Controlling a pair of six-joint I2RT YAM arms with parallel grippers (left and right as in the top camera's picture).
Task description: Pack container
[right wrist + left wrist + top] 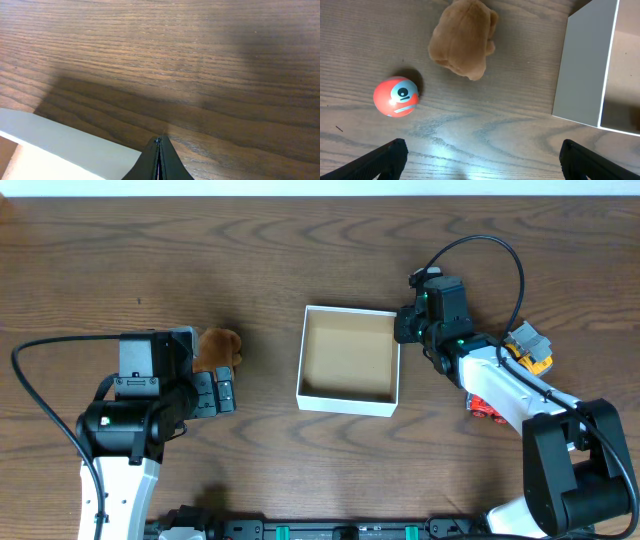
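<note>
The container, a shallow white box with a tan floor, lies at the table's middle with nothing in it. A brown plush toy sits to its left. In the left wrist view the plush toy is ahead, a red ball with a face lies left of it, and the container's white wall stands at the right. My left gripper hovers open just short of the plush, holding nothing. My right gripper is shut and empty, at the container's far right corner, beside its wall.
A yellow and grey toy and a red toy lie right of the container, beside and partly under the right arm. In the overhead view the left arm hides the red ball. Bare wood stretches along the far side.
</note>
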